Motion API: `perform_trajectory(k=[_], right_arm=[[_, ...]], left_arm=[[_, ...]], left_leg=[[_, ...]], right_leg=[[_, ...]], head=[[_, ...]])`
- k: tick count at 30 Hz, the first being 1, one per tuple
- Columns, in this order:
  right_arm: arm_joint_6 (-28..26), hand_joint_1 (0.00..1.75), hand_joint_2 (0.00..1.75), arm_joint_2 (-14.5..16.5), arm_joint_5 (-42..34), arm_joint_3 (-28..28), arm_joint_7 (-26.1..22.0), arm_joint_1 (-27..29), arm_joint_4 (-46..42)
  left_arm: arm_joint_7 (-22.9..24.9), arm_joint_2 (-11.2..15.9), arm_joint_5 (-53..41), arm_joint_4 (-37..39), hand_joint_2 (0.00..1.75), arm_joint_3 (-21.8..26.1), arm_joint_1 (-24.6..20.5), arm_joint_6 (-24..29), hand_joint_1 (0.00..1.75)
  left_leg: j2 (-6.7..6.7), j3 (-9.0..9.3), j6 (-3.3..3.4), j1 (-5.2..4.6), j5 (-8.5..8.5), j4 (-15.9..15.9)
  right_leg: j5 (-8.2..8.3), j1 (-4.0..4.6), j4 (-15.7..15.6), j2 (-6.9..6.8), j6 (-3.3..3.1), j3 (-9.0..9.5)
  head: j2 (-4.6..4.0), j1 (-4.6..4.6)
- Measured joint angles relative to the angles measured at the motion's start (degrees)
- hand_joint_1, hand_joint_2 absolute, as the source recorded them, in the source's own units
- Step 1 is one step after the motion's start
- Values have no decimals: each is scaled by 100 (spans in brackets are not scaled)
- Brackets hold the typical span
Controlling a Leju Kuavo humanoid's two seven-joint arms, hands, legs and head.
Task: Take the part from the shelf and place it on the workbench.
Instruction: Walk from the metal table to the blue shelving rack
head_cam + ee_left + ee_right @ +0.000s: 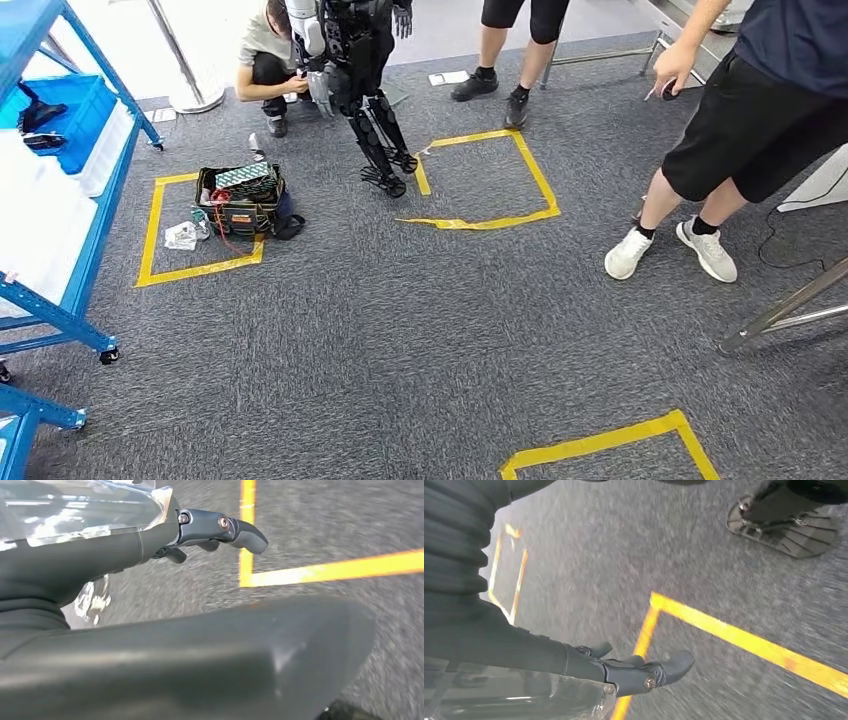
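the grey carpet (380,340) is crowded, and that is the main risk as i judge it: a person in dark shorts (770,110) stands on the right, another crouches (262,60) beside a second black robot (370,90), and a walk across this floor could clip a foot or a leg. the wrist views are smeared, but the hands carry no load that a jolt could shake loose.

the blue shelf (60,300) stands at the left edge. a blue bin (70,115) on it holds a dark object, too small to name. on the floor, inside a yellow tape square (200,270), an open tool bag (240,200) is stuffed with cables and small gear.

the left hand (210,530) reaches out with fingers nearly straight, and the right hand (624,672) does the same. a clear shiny wrapping (75,510) lies against each hand, a film on the hand itself, not a part off the shelf. the fingers do not clamp it.
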Motion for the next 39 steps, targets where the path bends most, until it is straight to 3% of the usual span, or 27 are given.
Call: perform_trajectory(k=[2,3,4,6,8,9,10,12,14,16,18,19,20,22,23,25,27,28,30,32,33,34,35,36,38,39], right_arm=[[95,0,175,13,105,46,55,-62,0],[138,0,175,22,147,67,90,-97,0],[170,0,175,31,183,84,120,-136,0],[223,0,175,48,239,118,171,-218,0],[245,0,175,49,260,156,197,-278,0],[244,0,175,45,256,168,201,-297,0],[233,0,175,39,241,176,203,-312,0],[184,0,175,36,175,180,193,-334,-3],[114,0,175,31,90,173,156,-329,-8],[66,0,175,14,38,162,108,-278,-9],[44,0,175,-3,25,157,85,-208,-5],[37,0,175,-8,23,157,82,-182,-3],[31,0,175,-11,20,156,82,-166,-1],[26,0,175,-16,19,156,82,-163,-1],[25,0,175,-18,18,155,82,-165,-1],[24,0,175,-17,13,154,82,-167,-1],[20,0,175,-3,-16,147,96,-166,-2],[14,0,175,2,-42,132,105,-166,-2],[-24,0,175,3,-119,78,104,-146,-2],[-84,0,175,-16,-214,2,66,-78,-1],[-109,0,175,-25,-259,-39,35,-33,-1],[-129,0,175,-32,-298,-79,6,4,0],[-144,0,175,-37,-330,-115,-20,31,0],[-160,0,175,-39,-358,-151,-44,48,-1],[-197,0,175,-40,-412,-219,-84,73,-2],[-217,0,175,-42,-437,-252,-104,90,-2]], left_arm=[[29,-46,25,1,0,41,-12,159,0],[43,-70,27,2,0,58,-13,212,0],[57,-90,28,3,0,74,-10,251,0],[63,-119,48,5,0,108,-3,312,0],[32,-143,72,6,0,130,-17,346,0],[3,-153,77,6,0,135,-29,347,0],[-33,-162,78,7,0,139,-37,336,0],[-106,-162,76,7,0,143,-38,264,0],[-143,-152,61,6,0,143,-36,142,0],[-131,-143,30,6,0,141,-53,44,0],[-105,-137,10,7,0,139,-63,8,0],[-98,-134,9,7,0,139,-60,5,0],[-97,-130,7,7,0,139,-55,0,0],[-97,-125,2,7,0,139,-51,-11,0],[-97,-122,-1,7,0,139,-54,-16,0],[-101,-117,-7,7,0,139,-55,-20,0],[-148,-108,-12,7,0,139,-37,-52,0],[-194,-101,-20,7,0,138,-25,-93,0],[-300,-82,-59,7,0,128,-13,-232,0],[-379,-68,-125,7,0,106,-14,-401,0],[-406,-62,-165,7,0,93,-11,-480,0],[-424,-59,-195,7,0,77,-4,-537,0],[-436,-56,-220,7,0,59,4,-582,0],[-447,-51,-248,7,0,39,11,-619,0],[-468,-38,-295,7,0,-10,8,-675,0],[-477,-33,-318,7,0,-31,-2,-696,0]], left_leg=[[225,-352,-48,18,-386,742],[255,-477,-69,32,-470,1002],[274,-508,-84,46,-450,1075],[376,-228,-97,73,-155,584],[622,186,-75,70,106,-149],[698,301,-48,57,157,-356],[714,338,-12,35,163,-438],[569,323,78,11,192,-457],[440,322,163,20,239,-497],[304,310,218,29,271,-514],[130,288,241,22,285,-513],[41,284,243,18,289,-512],[-45,286,239,17,294,-511],[-200,295,217,23,305,-510],[-270,295,194,15,310,-506],[-379,280,135,2,326,-505],[-472,253,67,4,358,-520],[-426,225,41,2,337,-494],[-140,64,-1,-5,109,-177],[178,-269,-35,5,-302,549],[239,-428,-51,19,-447,898],[269,-510,-65,32,-490,1087],[293,-474,-75,44,-423,1051],[335,-318,-80,54,-269,787],[558,148,-67,48,44,-9],[647,308,-44,34,121,-292]], right_leg=[[-1,25,1,-167,-35,-12],[-3,34,2,-258,-35,-19],[-4,38,3,-343,-35,-25],[-12,35,6,-495,-25,-21],[-44,66,17,-619,23,-17],[-64,86,22,-677,55,-13],[-79,102,24,-736,90,2],[-99,94,26,-823,156,36],[-222,64,203,-598,193,-26],[-524,45,818,-235,159,-305],[-792,43,1566,-104,139,-672],[-809,41,1716,-86,163,-757],[-725,34,1622,-72,206,-728],[-373,4,834,64,301,-381],[-219,2,440,163,314,-207],[-75,12,55,284,273,-34],[-43,27,49,182,190,-22],[-23,14,36,122,149,-13],[10,-16,4,-17,48,-19],[7,7,2,-184,-13,-28],[2,21,3,-275,-23,-33],[-1,30,3,-362,-26,-37],[-3,32,4,-440,-27,-38],[-8,31,5,-508,-21,-35],[-31,49,13,-624,11,-19],[-49,66,18,-675,39,-15]], head=[[0,-22],[0,-21],[0,-24],[0,-26],[0,-27],[0,-18],[0,-8],[0,6],[0,13],[0,32],[0,39],[0,39],[0,39],[0,40],[0,43],[0,44],[0,41],[0,38],[0,13],[0,-14],[0,-18],[0,-17],[0,-19],[0,-20],[0,-26],[0,-16]])
